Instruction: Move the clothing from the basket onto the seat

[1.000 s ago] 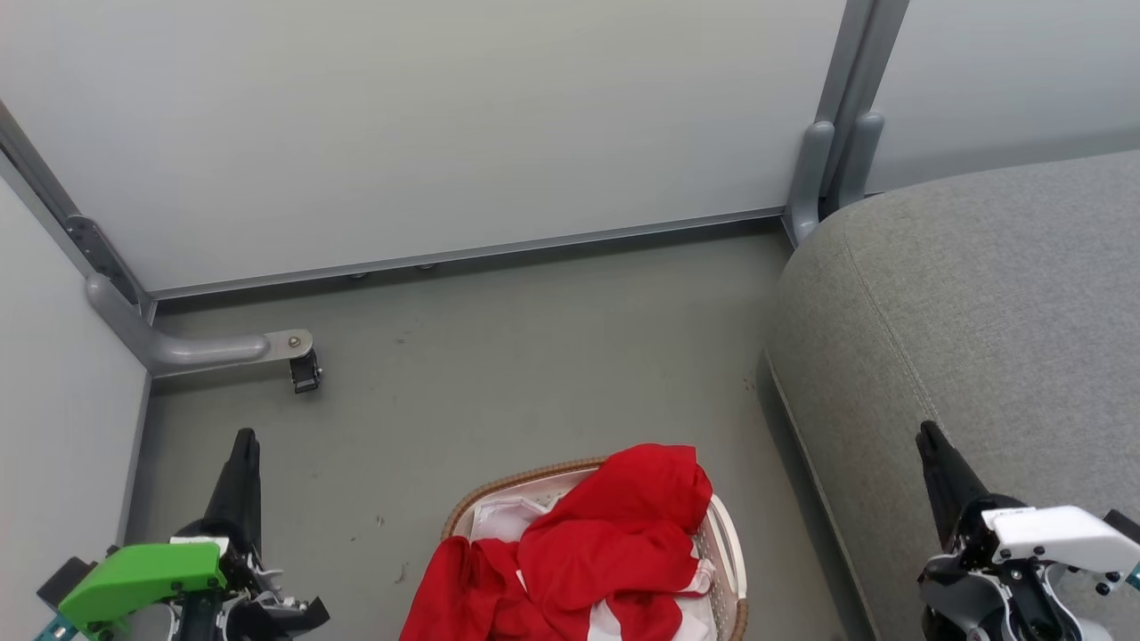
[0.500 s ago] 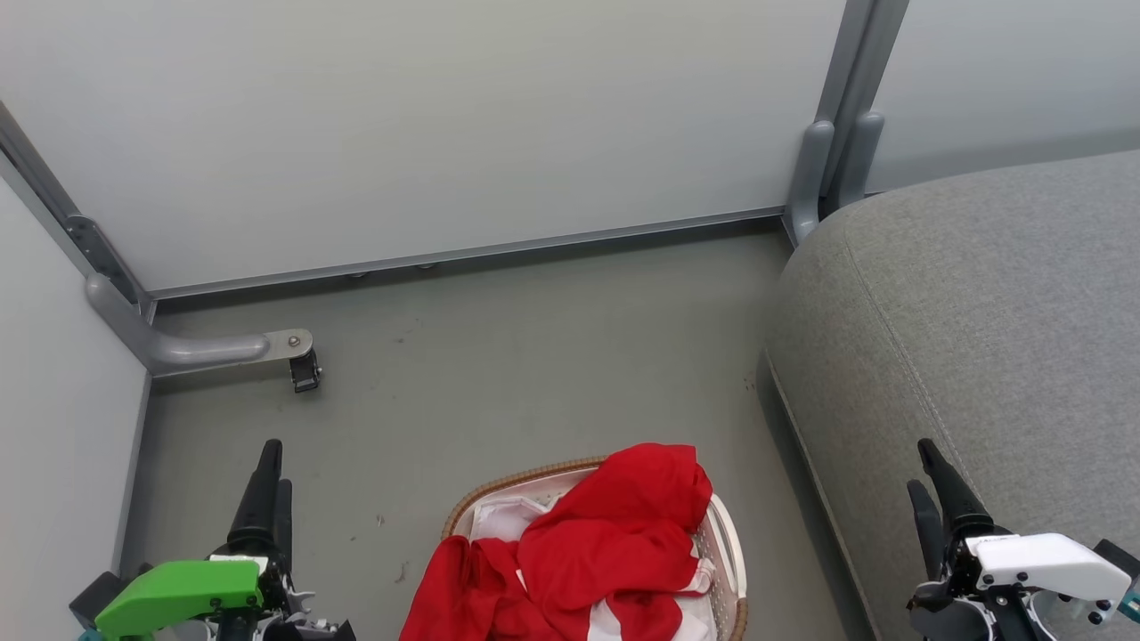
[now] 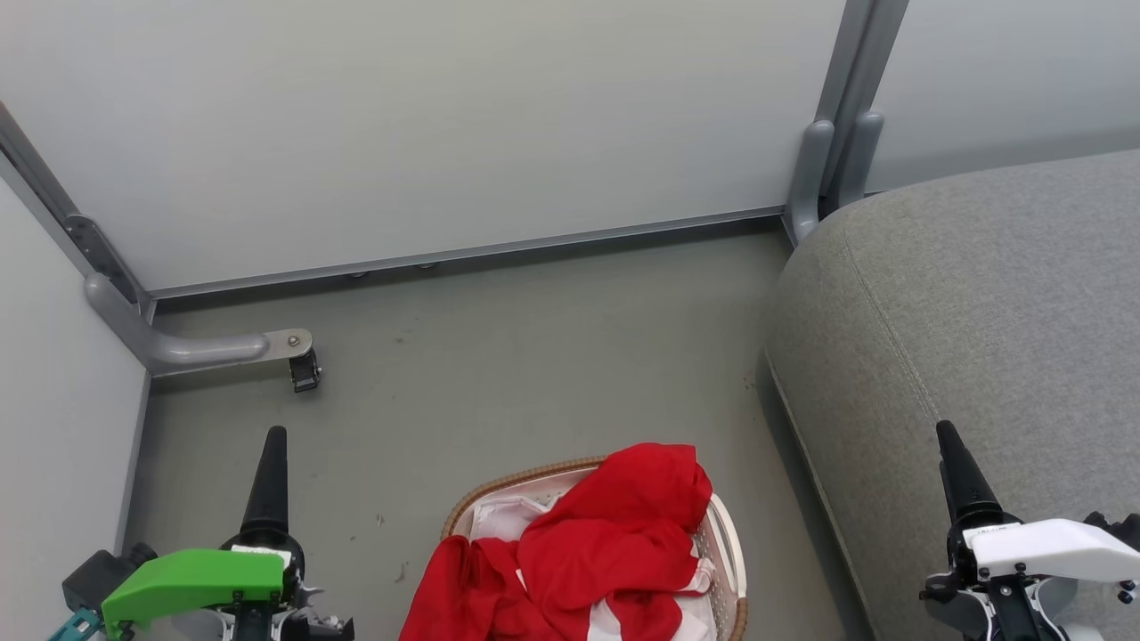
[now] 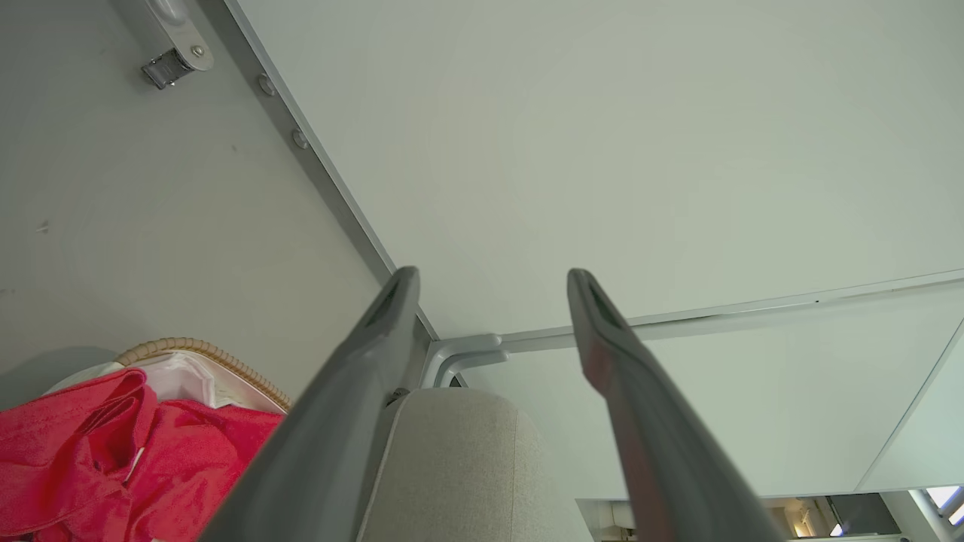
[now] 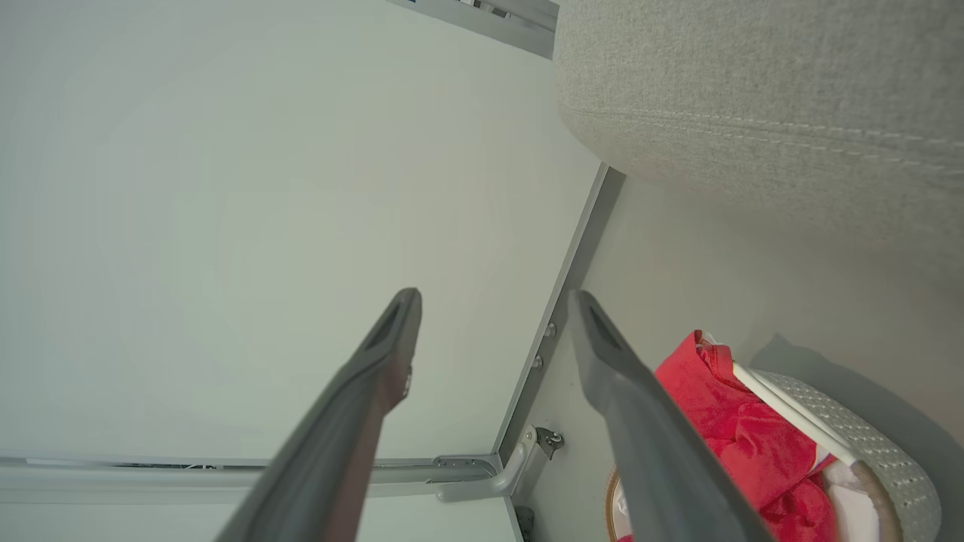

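Low in the head view, the clothing (image 3: 614, 543) lies heaped in the basket (image 3: 512, 483) on the grey floor (image 3: 534, 356), with one red fold spilling over the near-left rim. The seat (image 3: 980, 312) stands just to its right. The left jaws and right jaws show edge-on at the bottom corners, holding nothing.

Left wrist view: the left jaws stand wide apart, with the clothing (image 4: 90, 444) at lower left, near the seat (image 4: 459, 459).

Right wrist view: the right jaws are spread wide, with the basket (image 5: 881, 452) and clothing (image 5: 723, 421) at lower right and the seat (image 5: 753, 98) at upper right.
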